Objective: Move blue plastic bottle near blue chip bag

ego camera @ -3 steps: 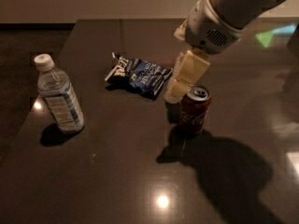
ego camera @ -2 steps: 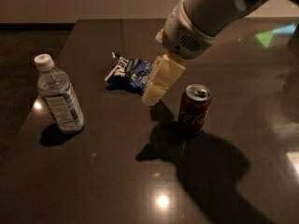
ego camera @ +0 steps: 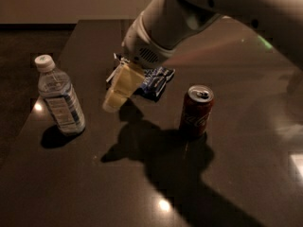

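Camera view, left to right: the blue plastic bottle (ego camera: 60,103) stands upright on the dark table (ego camera: 94,183), far left of the red soda can (ego camera: 195,111), white cap on, its pale label print too small to read. The gripper (ego camera: 116,96) hangs between bottle and can, holding nothing; it is spread fully open. The blue chip bag (ego camera: 156,79) lies behind and left of the can, its white lettering illegible.

Bottle (ego camera: 60,100) upright at left of frame on the table (ego camera: 246,126), chip bag (ego camera: 156,81) lying at upper centre, can (ego camera: 195,110) standing right of centre, end effector (ego camera: 118,91) between bottle and can, overlapping the bag's left end.
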You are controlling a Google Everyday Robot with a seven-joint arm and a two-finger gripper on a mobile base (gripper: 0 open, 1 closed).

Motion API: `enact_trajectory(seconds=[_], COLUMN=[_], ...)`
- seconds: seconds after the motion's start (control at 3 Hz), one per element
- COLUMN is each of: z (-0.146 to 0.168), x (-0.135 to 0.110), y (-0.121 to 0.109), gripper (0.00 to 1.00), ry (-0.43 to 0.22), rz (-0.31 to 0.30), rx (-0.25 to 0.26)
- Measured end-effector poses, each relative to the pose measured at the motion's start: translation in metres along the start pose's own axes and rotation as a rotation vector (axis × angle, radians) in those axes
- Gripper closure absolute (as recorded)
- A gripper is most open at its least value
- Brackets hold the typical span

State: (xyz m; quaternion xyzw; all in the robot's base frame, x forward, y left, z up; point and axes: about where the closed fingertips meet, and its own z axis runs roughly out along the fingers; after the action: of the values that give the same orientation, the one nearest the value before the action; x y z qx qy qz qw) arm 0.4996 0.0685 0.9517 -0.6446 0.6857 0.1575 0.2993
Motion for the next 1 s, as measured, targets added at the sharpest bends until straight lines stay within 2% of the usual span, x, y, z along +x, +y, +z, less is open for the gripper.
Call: enact_trajectory(seconds=[0.33, 0.67, 1.0], z=[0.035, 0.053, 0.072], x=[-0.037, -0.055, -0.074], y=[0.021, 0.039, 0.055], gripper=[0.00, 0.00, 0.00], ry=[-0.054, -0.074, -0.082], rz=[-0.041, -0.070, -0.113], rx=[-0.080, -0.135, -0.163])
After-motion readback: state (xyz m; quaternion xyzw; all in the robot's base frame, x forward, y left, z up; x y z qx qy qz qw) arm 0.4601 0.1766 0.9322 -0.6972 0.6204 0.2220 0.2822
